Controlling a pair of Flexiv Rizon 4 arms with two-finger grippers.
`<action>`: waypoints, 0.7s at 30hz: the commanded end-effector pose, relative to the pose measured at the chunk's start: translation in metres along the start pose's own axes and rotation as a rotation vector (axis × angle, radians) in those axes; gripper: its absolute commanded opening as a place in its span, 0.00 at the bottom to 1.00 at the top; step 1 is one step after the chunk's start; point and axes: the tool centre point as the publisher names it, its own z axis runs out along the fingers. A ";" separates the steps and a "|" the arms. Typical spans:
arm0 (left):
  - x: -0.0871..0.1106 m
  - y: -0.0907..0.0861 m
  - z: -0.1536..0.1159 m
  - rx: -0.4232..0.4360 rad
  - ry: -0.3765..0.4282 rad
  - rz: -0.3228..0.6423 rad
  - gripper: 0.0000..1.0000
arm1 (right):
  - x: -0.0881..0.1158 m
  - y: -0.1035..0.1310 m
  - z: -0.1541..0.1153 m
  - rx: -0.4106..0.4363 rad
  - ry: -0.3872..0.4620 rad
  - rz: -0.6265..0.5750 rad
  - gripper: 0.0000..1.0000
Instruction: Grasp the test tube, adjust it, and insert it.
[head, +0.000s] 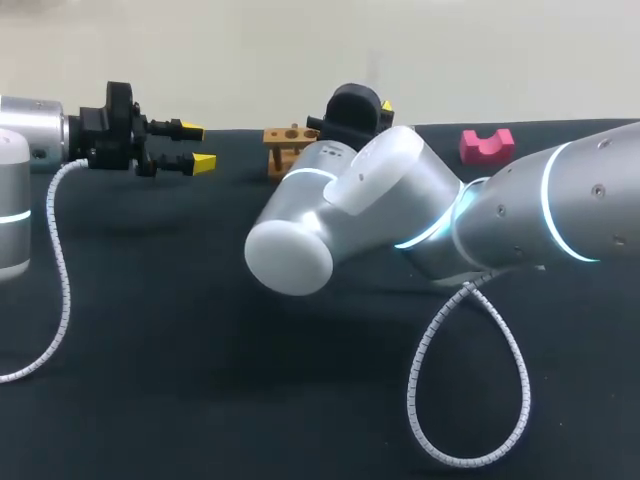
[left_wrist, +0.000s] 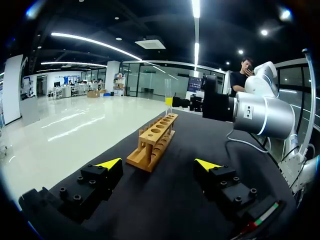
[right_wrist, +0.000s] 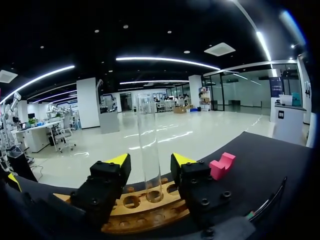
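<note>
A clear test tube (right_wrist: 148, 145) stands upright with its foot in a hole of the wooden rack (right_wrist: 150, 210). My right gripper (right_wrist: 150, 161) is open around it, with a small gap between the glass and each yellow-tipped finger. In the left wrist view the tube (left_wrist: 168, 92) rises from the far end of the rack (left_wrist: 152, 142), with the right gripper (left_wrist: 172, 101) beside it. My left gripper (left_wrist: 158, 165) is open and empty, short of the rack's near end. In the head view the left gripper (head: 197, 147) hovers left of the rack (head: 285, 140), and the right gripper (head: 380, 108) hides the tube.
A pink notched block (head: 487, 145) lies on the black table at the back right, also seen beside the right gripper as the pink block (right_wrist: 222, 165). The right arm's elbow (head: 380, 210) bulks over the table's middle. Coiled cables hang from both arms.
</note>
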 end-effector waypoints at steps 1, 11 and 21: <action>0.001 -0.001 -0.001 -0.002 -0.004 0.003 1.00 | -0.003 -0.002 -0.004 0.002 -0.001 0.002 0.69; 0.001 -0.001 -0.001 -0.002 -0.004 0.003 1.00 | -0.013 -0.003 -0.034 -0.086 0.028 0.039 1.00; 0.001 -0.001 -0.001 -0.002 -0.004 0.003 1.00 | -0.021 -0.009 -0.068 -0.224 0.081 0.046 1.00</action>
